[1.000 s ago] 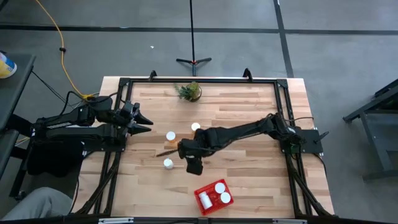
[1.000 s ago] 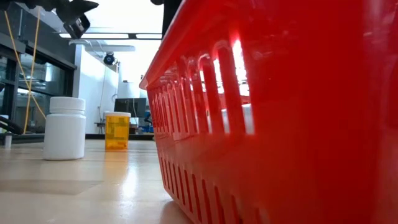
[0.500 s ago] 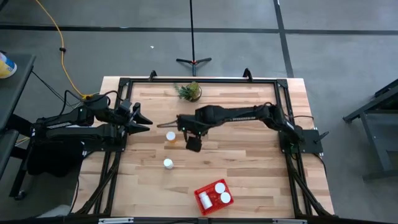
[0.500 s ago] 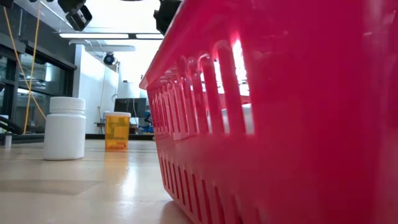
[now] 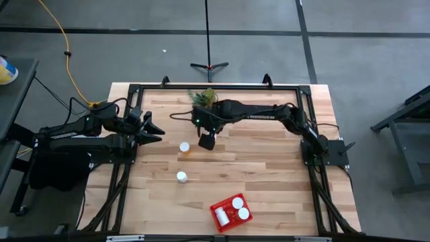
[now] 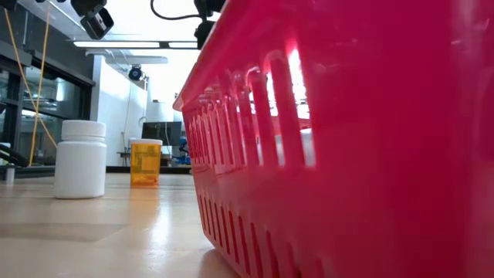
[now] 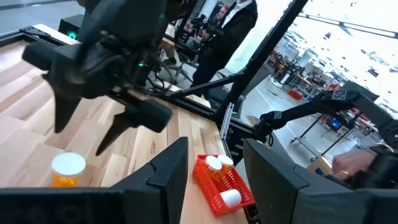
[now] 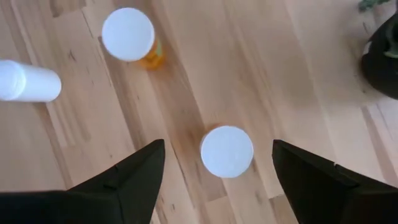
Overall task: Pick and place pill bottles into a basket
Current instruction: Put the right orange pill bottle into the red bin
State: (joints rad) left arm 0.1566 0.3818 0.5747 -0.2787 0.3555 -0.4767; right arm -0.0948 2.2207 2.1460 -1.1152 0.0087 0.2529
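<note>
The red basket (image 5: 230, 212) sits near the front edge of the table and serves as the reference landmark. It holds three pill bottles, two seen from above as white caps (image 5: 236, 203) and a white one lying on its side.

Three more bottles remain on the wood, all well apart from the basket toward the far side. One white-capped bottle (image 5: 181, 177) is the closest to the basket. An orange bottle (image 5: 184, 147) stands farther away. A third bottle (image 8: 227, 151) stands directly beneath the right gripper (image 5: 206, 140), farthest from the basket and near the potted plant (image 5: 204, 98).

The right gripper hovers above this third bottle with its fingers (image 8: 127, 183) spread wide and nothing between them. The cap is centred in the gap.

The left gripper (image 5: 153, 130) is partly open with nothing in it and waits at the table's left side, well away from the basket.

Hazards, as judged:
- An off-centre descent may drive a fingertip onto the cap and tip the bottle.
- A grip placed too high on the cap may slip during transport to the basket.
- The neighbouring orange bottle may be struck on the way to the basket.
</note>
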